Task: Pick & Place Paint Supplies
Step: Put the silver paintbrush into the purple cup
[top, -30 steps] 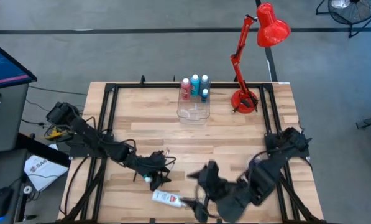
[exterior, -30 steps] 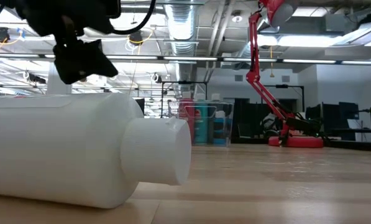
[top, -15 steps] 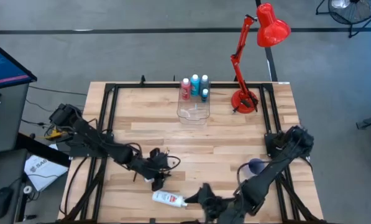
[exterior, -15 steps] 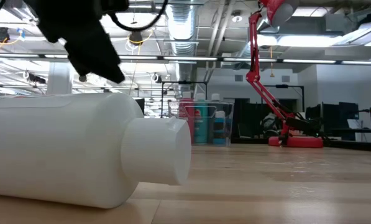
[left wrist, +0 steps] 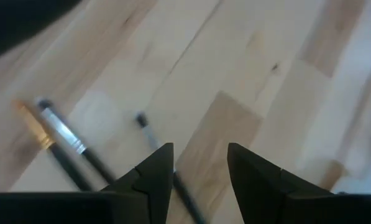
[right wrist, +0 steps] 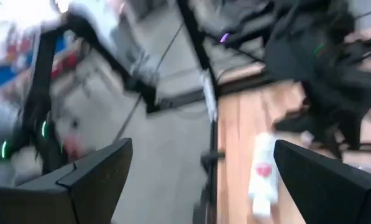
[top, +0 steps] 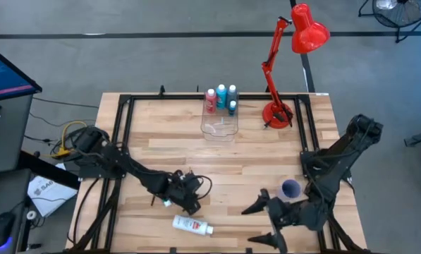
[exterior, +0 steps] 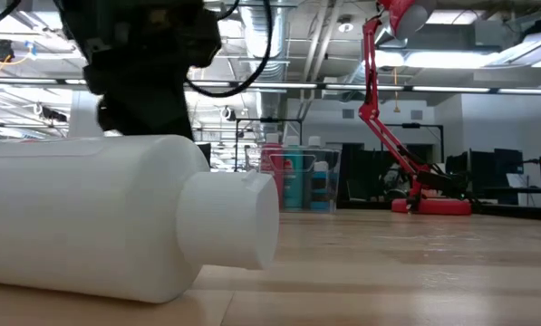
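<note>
My left gripper [top: 190, 197] points steeply down at the near-left part of the table. Its fingers stand open [left wrist: 201, 155] just above a thin dark paintbrush [left wrist: 149, 134], and a second brush with a silver ferrule [left wrist: 61, 134] lies beside it. Both brushes lie flat on the wood. A small blue-green bottle [top: 166, 203] sits by this gripper. A white bottle [top: 191, 225] lies on its side near the front edge, its cap toward the right [exterior: 229, 222]. My right gripper [top: 261, 221] hangs wide open right of it, facing it [right wrist: 263, 174].
A clear box [top: 219, 127] stands at the far middle. In it stand pink and blue paint bottles [top: 221, 97], upright. A red desk lamp [top: 277, 113] is at the far right and a small purple cup [top: 290, 188] lies near my right arm. Bare wood lies between.
My right gripper has drawn back from the white bottle's cap end, first toward the near edge, then toward the table's right edge. My left gripper has sunk toward the table, shifted slightly right and tipped more steeply down. The white bottle has not moved.
</note>
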